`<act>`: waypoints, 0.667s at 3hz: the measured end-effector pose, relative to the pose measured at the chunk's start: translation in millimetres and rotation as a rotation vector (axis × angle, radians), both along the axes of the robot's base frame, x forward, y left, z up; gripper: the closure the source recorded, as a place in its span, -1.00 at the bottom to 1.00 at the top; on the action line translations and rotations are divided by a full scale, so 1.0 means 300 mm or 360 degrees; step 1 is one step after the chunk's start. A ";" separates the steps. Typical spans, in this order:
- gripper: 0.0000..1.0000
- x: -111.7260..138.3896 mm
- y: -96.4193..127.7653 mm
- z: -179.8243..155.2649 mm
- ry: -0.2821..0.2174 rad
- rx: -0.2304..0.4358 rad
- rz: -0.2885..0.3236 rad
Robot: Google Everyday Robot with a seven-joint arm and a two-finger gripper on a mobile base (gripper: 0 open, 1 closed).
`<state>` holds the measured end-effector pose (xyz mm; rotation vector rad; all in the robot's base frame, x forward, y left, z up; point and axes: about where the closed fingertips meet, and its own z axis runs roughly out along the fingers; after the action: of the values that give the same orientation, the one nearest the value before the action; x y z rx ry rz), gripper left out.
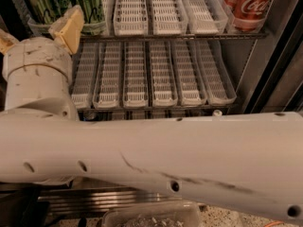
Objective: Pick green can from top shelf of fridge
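Gripper [38,30] is released, its two tan fingers [69,26] spread wide with nothing between them. It sits in front of the left end of the dark top wire shelf [156,36] in the open fridge [246,65]. Just above it on that shelf are two shiny green aluminium cans [87,1], maybe a third tucked behind. Next come three empty white slotted plastic trays [163,8], then a red Coca-Cola can [250,6] far right. Six similar lower trays [136,74] fill the rack below. One fat white arm [165,160] crosses the bottom.
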<state>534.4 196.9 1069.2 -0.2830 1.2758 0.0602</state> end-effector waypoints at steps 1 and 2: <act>-0.80 -0.014 0.029 -0.013 -0.0015 -0.0058 -0.0018; -0.64 -0.003 0.047 -0.019 -0.0035 -0.0088 -0.0048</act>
<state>533.6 210.9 1063.6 -0.3111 1.2607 -0.0040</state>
